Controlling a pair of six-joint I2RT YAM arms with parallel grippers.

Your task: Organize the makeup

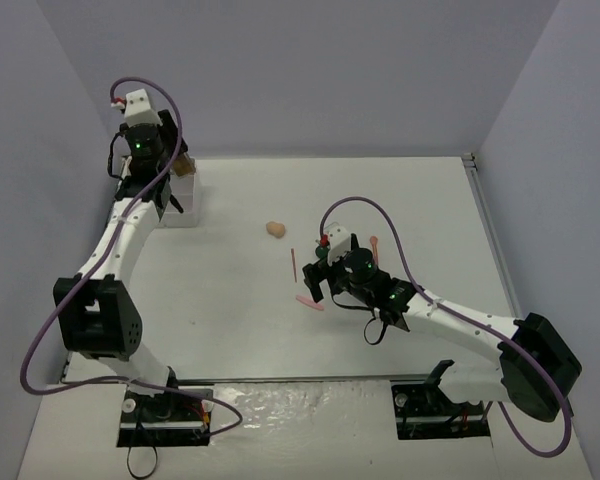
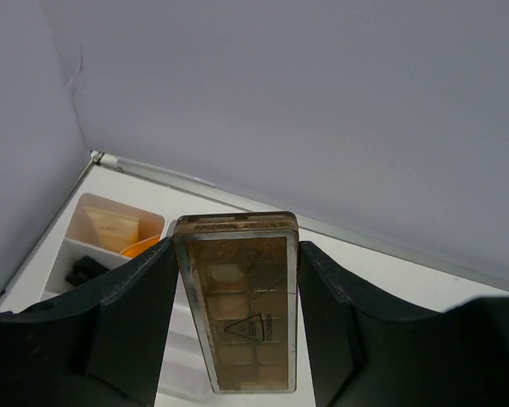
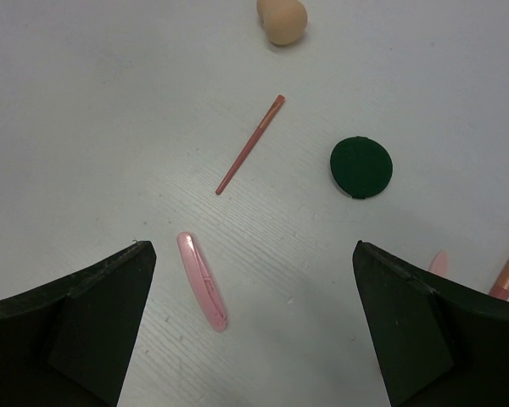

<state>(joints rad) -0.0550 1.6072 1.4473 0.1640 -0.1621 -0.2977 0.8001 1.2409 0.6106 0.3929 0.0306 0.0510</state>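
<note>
Left end effector (image 2: 235, 284) clamps a palette (image 2: 242, 322) over the far-left box (image 2: 89, 246), seemingly to file it; right end effector (image 3: 250, 254) gapes above a pink stick (image 3: 201, 280).

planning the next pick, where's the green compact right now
Right wrist view: the green compact lies flat on the table right of centre, just right of the red pencil and below-right of the sponge, apart from both.

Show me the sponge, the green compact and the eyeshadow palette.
sponge (image 3: 282, 20), right wrist view, its rounded middle.
green compact (image 3: 361, 167), right wrist view, centre of lid.
eyeshadow palette (image 2: 242, 305), left wrist view, middle of its face.
</note>
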